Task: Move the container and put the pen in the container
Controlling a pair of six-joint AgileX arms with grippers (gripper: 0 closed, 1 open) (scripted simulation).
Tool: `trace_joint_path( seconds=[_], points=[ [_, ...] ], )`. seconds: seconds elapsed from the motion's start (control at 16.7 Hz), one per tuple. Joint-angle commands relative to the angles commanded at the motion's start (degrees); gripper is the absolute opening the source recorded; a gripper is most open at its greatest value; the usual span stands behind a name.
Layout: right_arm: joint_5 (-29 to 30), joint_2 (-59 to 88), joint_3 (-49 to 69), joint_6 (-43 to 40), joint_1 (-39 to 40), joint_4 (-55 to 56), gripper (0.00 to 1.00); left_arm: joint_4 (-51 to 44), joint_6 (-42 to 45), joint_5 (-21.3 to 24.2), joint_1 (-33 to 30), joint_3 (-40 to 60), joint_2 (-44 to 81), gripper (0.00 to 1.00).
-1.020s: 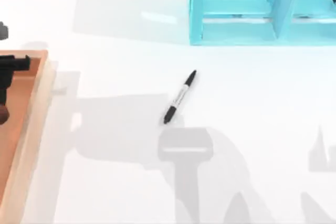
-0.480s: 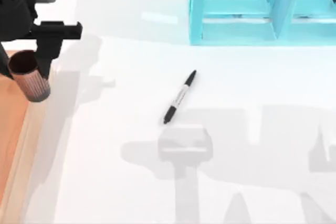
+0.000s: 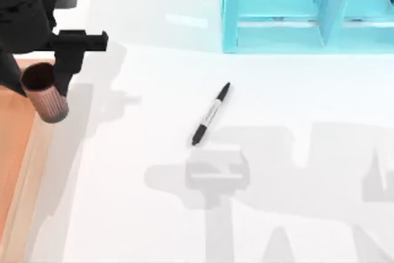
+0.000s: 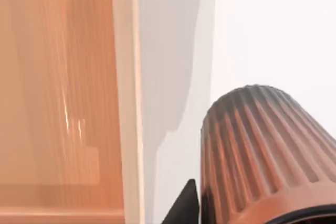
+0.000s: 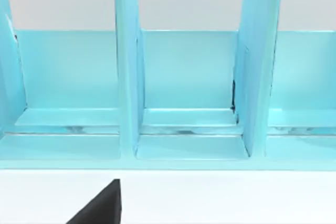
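Tray of orange wood sits at the table's far left edge, its pale rim running down beside the white table. Above its far corner I have my left gripper closed around the container, the small reddish-brown ribbed cup, which hangs tilted in the air with its dark mouth turned up toward the arm and its base out over the tray's rim. From the left wrist view the container looms close, ribbed wall in front, with one black fingertip pressed against its side and the tray's rim and the white tabletop below it. Moving right, the pen lies flat on the table near the middle, well apart from the cup, slanting with its black cap toward the turquoise shelf and its other black end toward the near side. That shelf stands along the far edge at the right half of the table. From the right wrist view I see the shelf head-on, its upright dividers splitting it into open bays, with a black finger of my right gripper at the edge; whether those jaws are open or closed I cannot tell
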Motion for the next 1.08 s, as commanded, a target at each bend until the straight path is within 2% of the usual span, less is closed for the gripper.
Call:
trace_joint_path(
  seconds=[0.48, 0.84, 1.08],
  points=[
    [0.0, 0.0, 0.0, 0.0, 0.0, 0.0, 1.00, 15.6, -9.2, -0.1, -9.2, -10.8, 4.0, 0.00],
    [0.0, 0.0, 0.0, 0.0, 0.0, 0.0, 1.00, 17.0, -9.4, -0.1, -9.3, -12.2, 4.5, 0.00],
    [0.0, 0.0, 0.0, 0.0, 0.0, 0.0, 1.00, 23.7, -9.4, -0.1, -9.4, -16.9, 5.6, 0.00]
  ],
)
